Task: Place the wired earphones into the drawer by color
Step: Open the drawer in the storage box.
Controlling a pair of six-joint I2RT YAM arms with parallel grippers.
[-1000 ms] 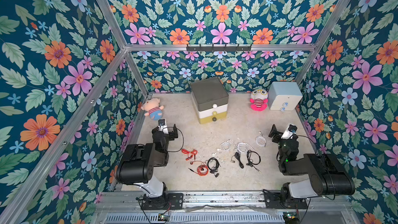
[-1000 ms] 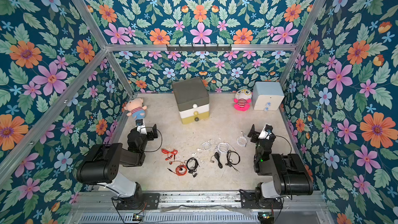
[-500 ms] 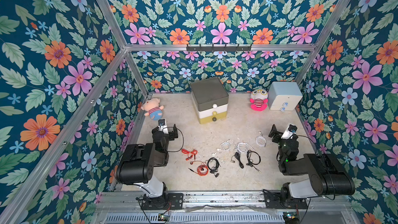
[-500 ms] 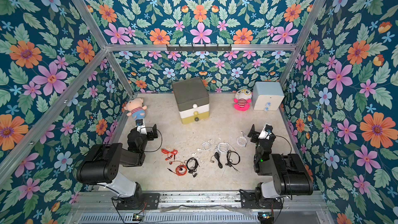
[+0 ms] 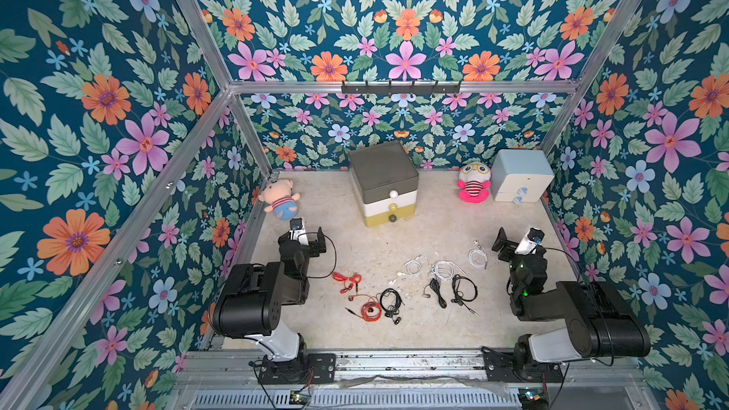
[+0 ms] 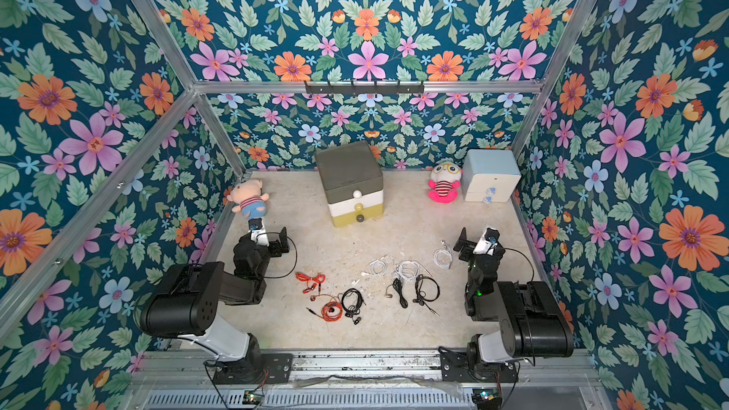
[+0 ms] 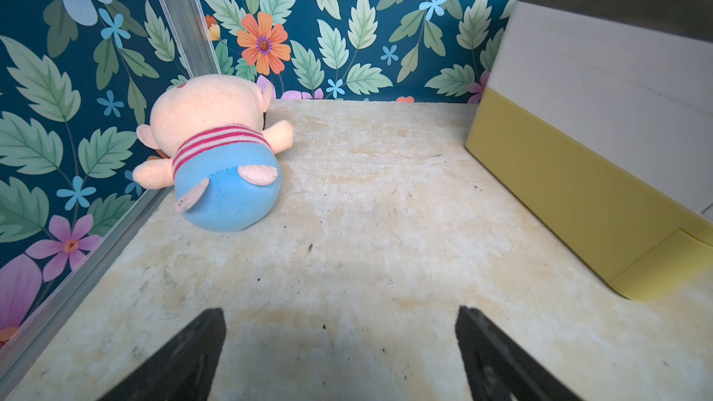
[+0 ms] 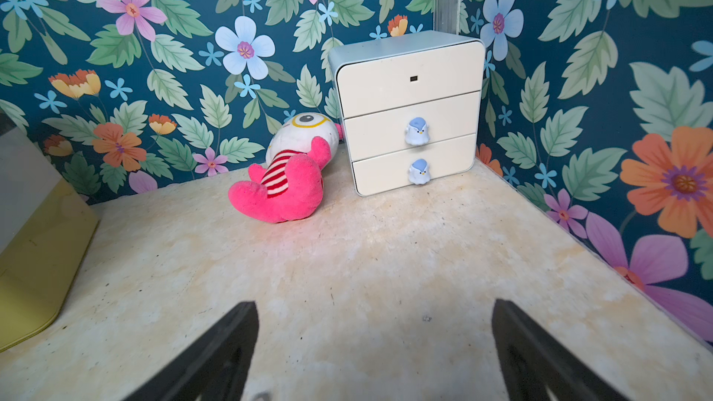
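Earphones (image 5: 445, 270) all lie loose in front of the drawer (image 5: 384, 169), toward the arm bases: white, red (image 5: 347, 281) and black (image 5: 390, 299) coils. All three tiers look shut to me. Left gripper (image 7: 339, 322) and right gripper (image 8: 374, 310) are spread wide and hold nothing, one either side of the drawer's front. I'd open a tier first: pinch one knob (image 5: 393, 193), pull straight out, then grab coils by the bundle. One red and one black coil seem to overlap, so the count is unclear. Wrist views show no cords.
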